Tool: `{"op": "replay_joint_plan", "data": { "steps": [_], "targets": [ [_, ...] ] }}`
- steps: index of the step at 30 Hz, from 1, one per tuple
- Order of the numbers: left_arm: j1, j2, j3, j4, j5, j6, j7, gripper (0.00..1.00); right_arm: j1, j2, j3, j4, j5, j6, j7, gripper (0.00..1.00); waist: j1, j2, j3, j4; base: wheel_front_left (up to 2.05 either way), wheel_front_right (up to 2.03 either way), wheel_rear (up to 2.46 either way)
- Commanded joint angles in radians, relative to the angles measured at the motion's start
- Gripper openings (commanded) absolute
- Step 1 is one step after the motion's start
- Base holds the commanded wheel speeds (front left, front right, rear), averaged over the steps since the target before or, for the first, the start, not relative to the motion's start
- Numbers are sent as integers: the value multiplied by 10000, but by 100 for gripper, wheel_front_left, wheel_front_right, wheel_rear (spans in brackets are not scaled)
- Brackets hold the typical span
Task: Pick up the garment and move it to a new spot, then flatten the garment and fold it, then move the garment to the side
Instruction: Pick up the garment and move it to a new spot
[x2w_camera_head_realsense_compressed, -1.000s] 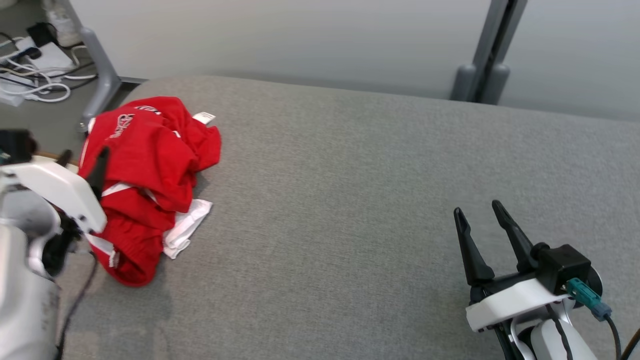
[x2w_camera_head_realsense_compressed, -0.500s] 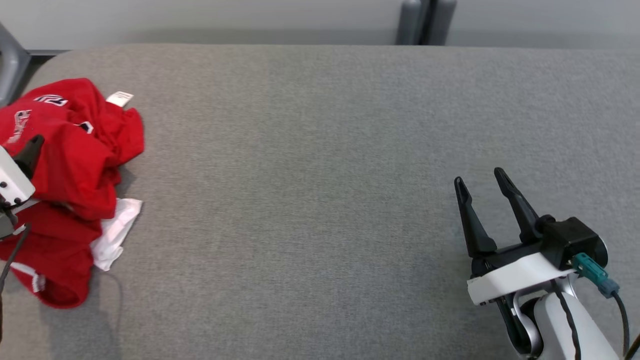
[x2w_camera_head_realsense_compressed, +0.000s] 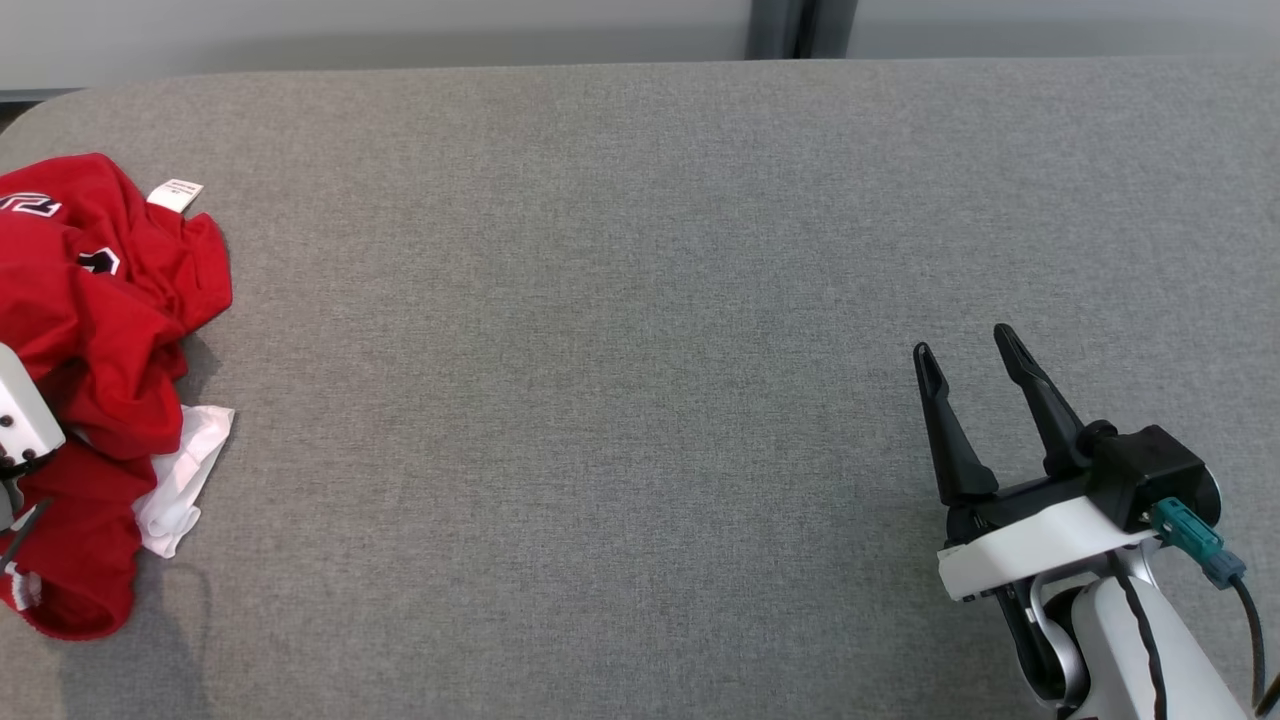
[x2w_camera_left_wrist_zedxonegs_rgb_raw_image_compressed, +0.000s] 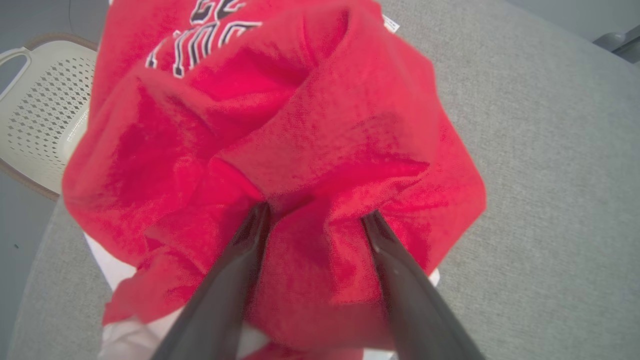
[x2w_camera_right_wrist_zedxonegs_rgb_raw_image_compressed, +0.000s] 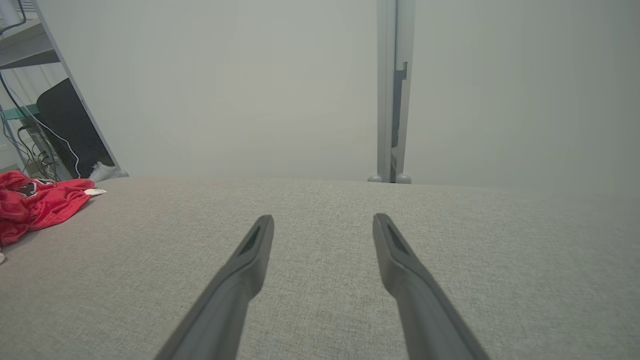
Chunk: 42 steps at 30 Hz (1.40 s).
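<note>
the head camera has swung round over the last second, so the red garment (x2w_camera_head_realsense_compressed: 90, 300) now sits at the far left edge of the head view, not further in. that is the view shifting: the heap keeps the same crumpled shape, with its small white label (x2w_camera_head_realsense_compressed: 175, 193) at the top and a white layer (x2w_camera_head_realsense_compressed: 185, 470) poking out at the near side, and it lies at the left end of the grey fabric-covered tabletop (x2w_camera_head_realsense_compressed: 640, 300). what matters is the left hand (x2w_camera_left_wrist_zedxonegs_rgb_raw_image_compressed: 317, 212). a second ago its dark fingers stood over the left side of the heap; now, in the left wrist view, both fingers are pushed down into the red cloth with a raised fold between them. the fingers are open, well apart, and not yet pinching that fold. a pale perforated basket (x2w_camera_left_wrist_zedxonegs_rgb_raw_image_compressed: 40, 115) shows beyond the tabletop's edge on that side. the right hand (x2w_camera_head_realsense_compressed: 962, 342) has not changed: it is open and empty, hovering over bare tabletop at the lower right, well apart from the garment. so the task looks to be at its very start, with the pick-up under way and the closing on the fold next. a shallow bite may catch only the top layer, so the heap could trail or unroll when lifted toward the open middle of the tabletop.
</note>
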Motion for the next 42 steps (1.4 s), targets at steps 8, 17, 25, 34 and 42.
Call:
{"op": "replay_joint_plan", "data": {
  "steps": [8, 17, 25, 34, 42],
  "targets": [
    [9, 209, -761, -480, -470, -29, -218, 0, -19, 30, 9, 126, 90, 23, -60, 100, 0, 0, -254, 155, 0, 0, 0],
    [131, 596, -1888, -1982, -1378, -30, 241, 0, 190, 125, -40, 250, 193, 23, -60, 100, 0, 0, -905, 140, 0, 0, 0],
    [-188, 863, -2920, -4228, -2299, -29, 582, 0, 410, 162, -181, 316, 348, 23, -54, 100, 0, 0, -1550, -193, 0, 0, 0],
    [-610, 538, -3473, -6477, -2794, -27, 791, 0, 513, 162, -421, 226, 759, 23, -52, 100, 0, 0, -1839, -1067, 0, 0, 0],
    [-1028, -763, -4204, -8209, -2789, 229, 877, 0, 487, 168, -1008, 212, 813, 23, -54, 100, 0, 0, -1744, -1946, 0, 0, 0]
  ]
}}
